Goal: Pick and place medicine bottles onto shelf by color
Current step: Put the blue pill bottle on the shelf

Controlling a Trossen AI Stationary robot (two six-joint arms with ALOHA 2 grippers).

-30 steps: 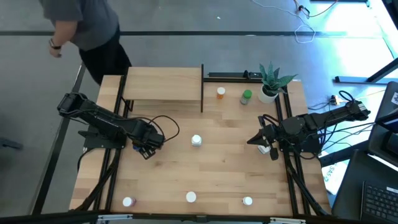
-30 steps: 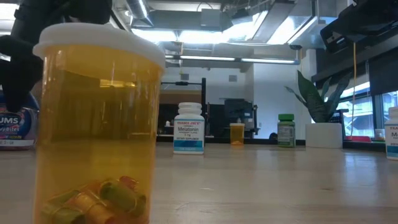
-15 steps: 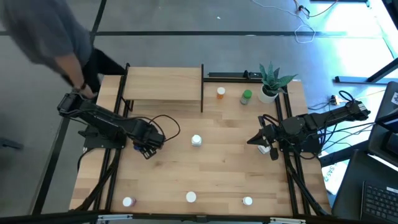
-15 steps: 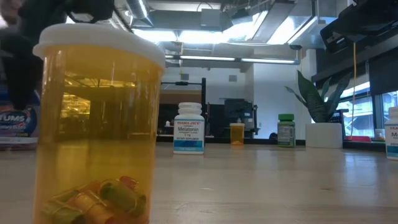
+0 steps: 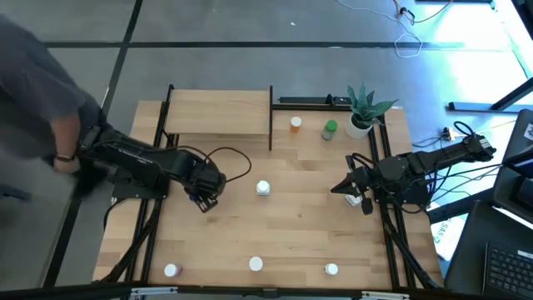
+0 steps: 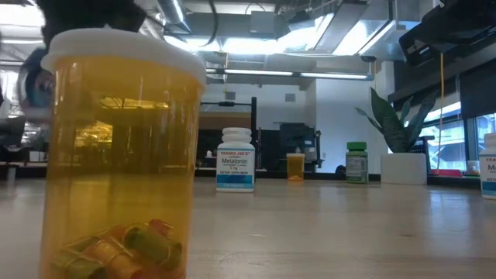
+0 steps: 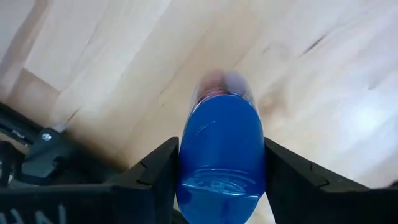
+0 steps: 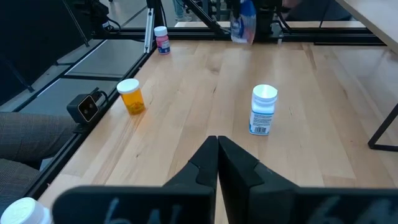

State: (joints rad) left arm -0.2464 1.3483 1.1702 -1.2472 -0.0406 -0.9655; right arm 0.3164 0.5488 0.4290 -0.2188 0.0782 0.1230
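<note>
The medicine bottles are lying scattered over the wooden table (image 5: pixel 308 208), and one of them — a blue bottle (image 7: pixel 221 152) — is sitting clamped between the two dark fingers (image 7: pixel 152 180) of the left gripper (image 5: pixel 204 197), which is hanging over the left half of the table, just in front of the shelf (image 5: pixel 218 112); the right wrist view is showing that blue bottle lifted clear of the wood, held at the far end of the table. The shelf, a light wooden platform with thin black posts, is standing at the back left, and its top is carrying no bottle. A white bottle with a blue label (image 5: pixel 263 188) is standing upright near the middle of the table, to the right of the left gripper and apart from it. Behind it, close to the potted plant (image 5: pixel 363 108), a small orange bottle (image 5: pixel 296 125) and a green bottle (image 5: pixel 331 129) are standing side by side without touching. Along the front edge three more are standing well apart — a pink one (image 5: pixel 171 270) at the left, an orange one (image 5: pixel 256 264) in the middle, filling the low view's foreground, and another white-capped one (image 5: pixel 331 269) at the right. The right gripper (image 5: pixel 359 198) is waiting at the right side of the table, its fingers pressed together on nothing. A person in a grey top (image 5: pixel 37 92) is leaning in beside the left arm's base
</note>
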